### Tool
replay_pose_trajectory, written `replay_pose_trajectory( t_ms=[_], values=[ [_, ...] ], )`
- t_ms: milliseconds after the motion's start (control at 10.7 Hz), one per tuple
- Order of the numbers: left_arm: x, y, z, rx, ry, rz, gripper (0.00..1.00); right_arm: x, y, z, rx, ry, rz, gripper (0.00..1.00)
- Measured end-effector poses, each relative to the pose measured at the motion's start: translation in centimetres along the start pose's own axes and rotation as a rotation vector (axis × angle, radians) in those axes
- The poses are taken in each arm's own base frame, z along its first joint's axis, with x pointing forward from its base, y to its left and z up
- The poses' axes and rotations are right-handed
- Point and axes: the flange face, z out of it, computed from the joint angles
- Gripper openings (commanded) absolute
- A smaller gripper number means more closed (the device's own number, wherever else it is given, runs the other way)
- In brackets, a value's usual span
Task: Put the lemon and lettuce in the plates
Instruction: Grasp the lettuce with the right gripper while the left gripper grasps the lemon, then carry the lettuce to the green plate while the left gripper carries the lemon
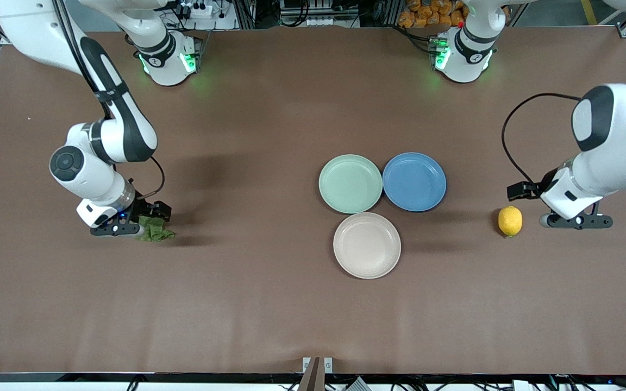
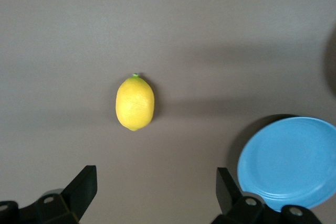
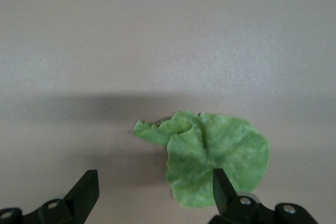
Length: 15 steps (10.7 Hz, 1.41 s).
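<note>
While both grippers sit w/ fingers apart, nothing's gripped: right gripper (image 1: 123, 228) beside lettuce (image 1: 155, 229), left gripper (image 1: 576, 221) beside lemon (image 1: 509, 221), each well apart from mint plate (image 1: 350, 183). Risks: lemon rolls, leaf slips.

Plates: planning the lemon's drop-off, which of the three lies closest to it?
The blue plate, toward the left arm's end, closest to the lemon; mint and beige plates lie farther.

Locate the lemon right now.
The lemon lies on the table toward the left arm's end, apart from the blue plate, with the open left gripper beside it.
</note>
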Motion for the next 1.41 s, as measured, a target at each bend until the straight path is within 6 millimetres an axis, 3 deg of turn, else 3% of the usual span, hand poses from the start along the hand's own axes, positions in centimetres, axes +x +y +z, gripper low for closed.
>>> replay_pose_trajectory(
  t_ms=[281,562,656,844,938,1219,1406],
  values=[
    [0.8,-1.2,4.5,0.014,-0.005,0.011,1.00,0.2,1.3,2.2,-0.015,0.042,-0.005,0.91],
    [1.2,-1.3,8.3,0.068,-0.031,0.055,1.00,0.0,3.0,4.4,-0.042,0.049,-0.010,0.75],
    [1.4,-1.5,9.4,0.080,-0.033,0.066,1.00,-0.2,3.3,5.2,-0.042,0.046,-0.009,0.64],
    [1.9,-1.7,10.9,0.080,-0.022,0.070,1.00,-0.4,3.3,6.5,-0.039,0.051,-0.009,0.16],
    [2.1,-1.8,11.6,0.077,-0.018,0.069,1.00,-0.3,3.2,6.3,-0.039,0.055,-0.009,0.00],
    [2.7,-1.7,15.5,0.062,-0.027,0.074,1.00,0.6,2.7,5.4,-0.037,0.059,-0.017,0.00],
    [2.8,-1.6,17.8,0.054,-0.046,0.077,1.00,2.1,1.7,2.6,-0.041,-0.011,-0.025,0.00]
  ],
)
